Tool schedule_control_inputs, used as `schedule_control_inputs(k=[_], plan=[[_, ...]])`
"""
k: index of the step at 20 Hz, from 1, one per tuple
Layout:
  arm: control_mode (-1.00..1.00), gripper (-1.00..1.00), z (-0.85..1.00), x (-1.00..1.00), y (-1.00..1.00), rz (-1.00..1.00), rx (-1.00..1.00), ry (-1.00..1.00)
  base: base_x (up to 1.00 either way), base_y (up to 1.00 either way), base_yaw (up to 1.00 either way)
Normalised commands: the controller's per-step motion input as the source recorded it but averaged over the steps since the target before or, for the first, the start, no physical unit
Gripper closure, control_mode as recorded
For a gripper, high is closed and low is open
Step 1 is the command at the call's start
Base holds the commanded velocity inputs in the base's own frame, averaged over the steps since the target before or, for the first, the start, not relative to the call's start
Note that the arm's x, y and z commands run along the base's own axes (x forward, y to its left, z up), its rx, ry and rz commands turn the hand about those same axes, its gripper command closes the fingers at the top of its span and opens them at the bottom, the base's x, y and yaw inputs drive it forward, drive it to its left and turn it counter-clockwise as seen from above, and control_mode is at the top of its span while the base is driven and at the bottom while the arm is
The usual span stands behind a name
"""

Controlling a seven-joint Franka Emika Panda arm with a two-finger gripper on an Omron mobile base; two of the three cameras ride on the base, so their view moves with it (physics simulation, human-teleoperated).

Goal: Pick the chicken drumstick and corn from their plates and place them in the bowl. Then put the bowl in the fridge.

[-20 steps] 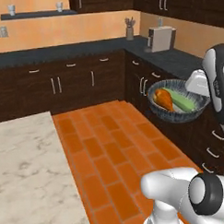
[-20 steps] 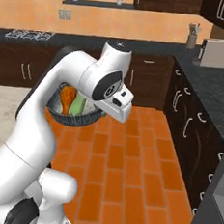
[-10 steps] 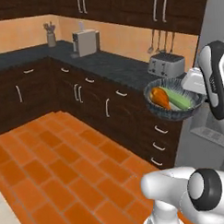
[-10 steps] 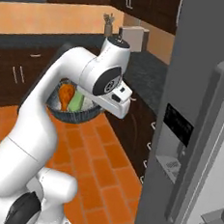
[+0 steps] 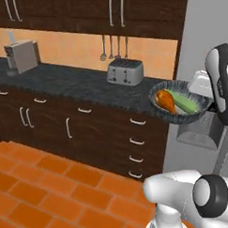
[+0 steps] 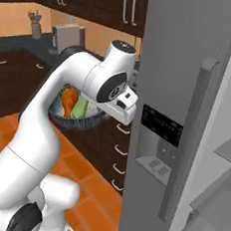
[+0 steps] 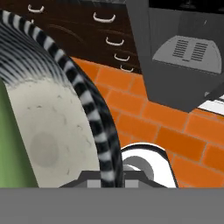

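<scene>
My base has swung round, so the fridge (image 6: 188, 109) now seems near, its right door open

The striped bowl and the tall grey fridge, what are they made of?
The dark grey-blue ribbed bowl looks like glazed ceramic: streaked rim, smooth pale speckled inside. The tall grey fridge looks like brushed stainless steel: flat, even, matte grey. Both are rendered, so this is only a guess.

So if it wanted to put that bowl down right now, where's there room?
The dark counter is bare between the white appliance and the toaster. The fridge shelves at right look open. The bowl, holding the chicken drumstick and the corn, is crowded.
</scene>
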Motion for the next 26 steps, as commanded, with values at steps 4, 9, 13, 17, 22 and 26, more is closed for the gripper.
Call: schedule_control_inputs(k=[4, 9, 13, 17, 22, 26], plan=[[1.0, 1.0, 0.0, 0.0, 0.0, 0.0, 0.0, 0.0, 0.29, 0.37, -0.9], [1.0, 1.0, 0.0, 0.0, 0.0, 0.0, 0.0, 0.0, 0.0, 0.0, -1.0], [1.0, 1.0, 0.0, 0.0, 0.0, 0.0, 0.0, 0.0, 0.04, 0.0, -0.95], [1.0, 1.0, 0.0, 0.0, 0.0, 0.0, 0.0, 0.0, 0.66, 0.05, -0.57], [1.0, 1.0, 0.0, 0.0, 0.0, 0.0, 0.0, 0.0, 0.89, -0.02, -0.22], [-1.0, 1.0, 0.06, 0.0, -0.12, -0.06, 0.03, -0.03, 0.18, -0.1, -0.07]])
